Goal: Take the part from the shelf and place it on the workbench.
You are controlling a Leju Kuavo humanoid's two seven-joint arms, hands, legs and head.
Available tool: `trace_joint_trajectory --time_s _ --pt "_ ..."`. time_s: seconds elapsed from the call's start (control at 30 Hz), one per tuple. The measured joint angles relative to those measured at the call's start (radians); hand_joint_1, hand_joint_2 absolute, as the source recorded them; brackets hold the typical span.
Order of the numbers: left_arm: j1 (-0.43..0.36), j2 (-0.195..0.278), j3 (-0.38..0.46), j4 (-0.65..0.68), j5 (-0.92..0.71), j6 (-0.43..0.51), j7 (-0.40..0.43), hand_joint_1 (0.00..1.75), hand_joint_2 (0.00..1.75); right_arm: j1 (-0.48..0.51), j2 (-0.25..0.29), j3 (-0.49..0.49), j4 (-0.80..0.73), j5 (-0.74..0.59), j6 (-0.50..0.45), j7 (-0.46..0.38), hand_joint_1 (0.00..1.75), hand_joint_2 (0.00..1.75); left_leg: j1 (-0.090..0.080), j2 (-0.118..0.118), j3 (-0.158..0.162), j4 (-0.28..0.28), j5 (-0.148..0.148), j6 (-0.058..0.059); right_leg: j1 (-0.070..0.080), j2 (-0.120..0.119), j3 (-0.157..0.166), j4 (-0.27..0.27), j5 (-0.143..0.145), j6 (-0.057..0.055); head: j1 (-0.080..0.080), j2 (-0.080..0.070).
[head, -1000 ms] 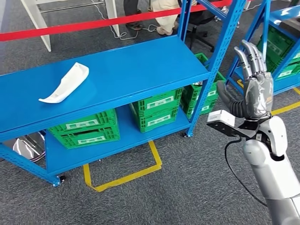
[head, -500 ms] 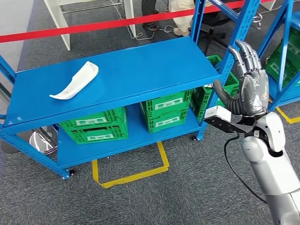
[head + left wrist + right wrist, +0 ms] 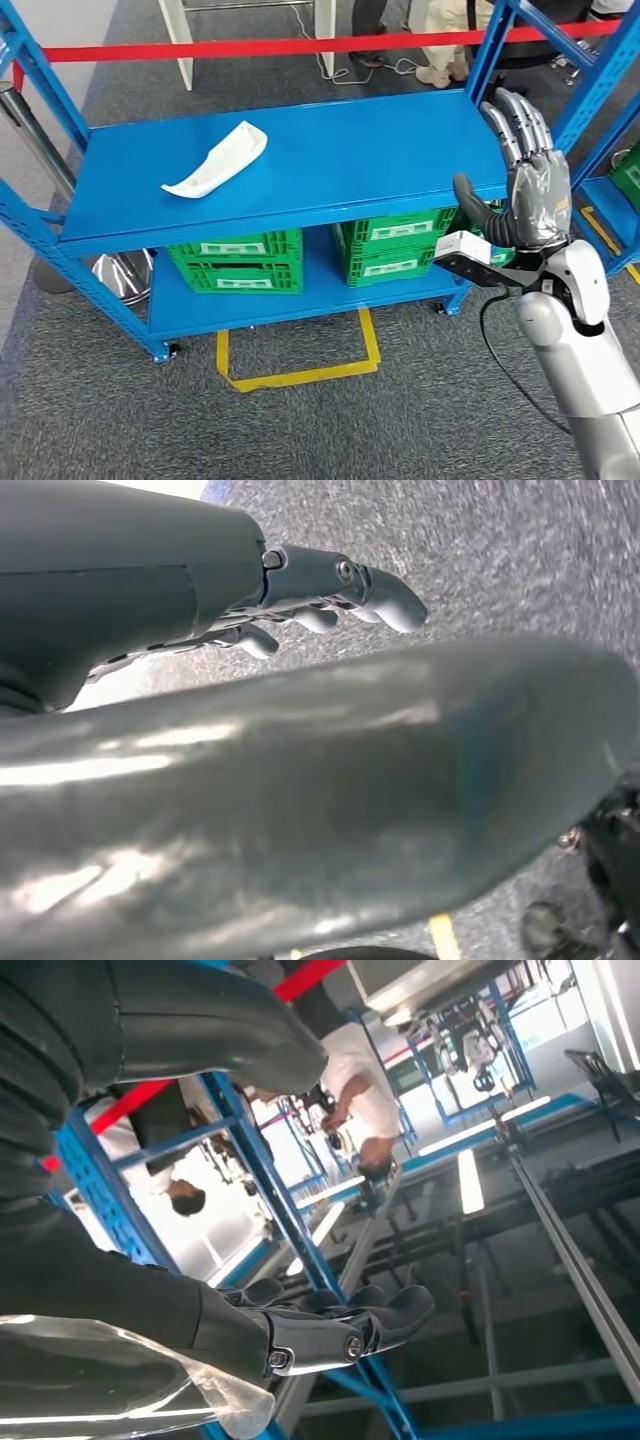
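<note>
Reaching left with our empty, spread right hand [image 3: 528, 175], we risk clipping the blue shelf [image 3: 362, 160] and nudging the white part [image 3: 219, 162] away.

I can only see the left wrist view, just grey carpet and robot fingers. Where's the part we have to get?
Observer: The white part lies on the top board of the blue shelf, toward its left end.
Operator: Is a hand holding it?
Observer: No. The right hand is up beside the shelf's right end, fingers apart, empty.
Operator: What's under the top board?
Observer: Green crates on the lower board.
</note>
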Motion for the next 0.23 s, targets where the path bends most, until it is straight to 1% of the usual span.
trace_joint_trajectory --time_s 0.03,0.07,0.1,0.13,0.17,0.2,0.23 --pt "0.0 0.0 0.0 0.0 0.0 0.0 0.0 0.0 0.0 0.003 -0.001 0.001 0.003 -0.002 0.011 0.006 0.0 0.0 0.0 -0.005 0.001 0.0 -0.001 0.001 0.0 0.003 -0.024 0.038 -0.003 0.001 0.0 0.0" --pt "0.001 -0.001 0.0 0.0 0.0 -0.001 -0.001 0.0 0.0 0.004 -0.003 0.002 0.006 -0.006 0.028 0.015 0.0 0.0 0.0 -0.01 0.001 0.001 -0.002 0.001 0.0 0.004 -0.031 0.036 0.014 0.002 0.0 0.0" --pt "0.001 -0.001 0.001 0.0 0.0 -0.002 -0.003 0.0 0.0 0.003 -0.005 0.003 0.01 -0.016 0.052 0.023 0.0 0.0 0.0 -0.015 0.003 0.002 -0.003 0.0 -0.001 0.004 -0.017 -0.004 0.048 0.002 0.0 0.0" --pt "0.002 -0.002 0.001 0.0 0.0 -0.002 -0.005 0.0 0.0 0.0 -0.008 0.005 0.016 -0.037 0.083 0.027 0.0 0.44 0.001 -0.02 0.003 0.005 -0.005 -0.002 -0.002 0.005 0.01 -0.071 0.089 0.003 0.0 0.0" --pt "0.002 -0.002 0.002 0.0 0.0 -0.002 -0.007 0.0 0.0 -0.006 -0.011 0.007 0.024 -0.069 0.117 0.025 0.0 0.87 0.0 -0.024 0.002 0.01 -0.009 -0.007 -0.002 0.008 0.041 -0.139 0.119 0.003 0.001 0.0" --pt "0.002 -0.002 0.003 0.0 0.0 -0.002 -0.01 0.0 0.0 -0.012 -0.013 0.009 0.032 -0.111 0.153 0.015 0.0 1.31 -0.002 -0.027 -0.002 0.015 -0.012 -0.012 -0.003 0.011 0.065 -0.19 0.136 0.0 0.0 0.0" --pt "0.002 -0.002 0.003 0.0 0.001 -0.002 -0.011 0.0 0.0 -0.016 -0.014 0.01 0.037 -0.134 0.173 0.01 0.0 1.75 -0.003 -0.029 -0.004 0.019 -0.014 -0.016 -0.003 0.013 0.078 -0.215 0.142 -0.001 0.0 0.0"
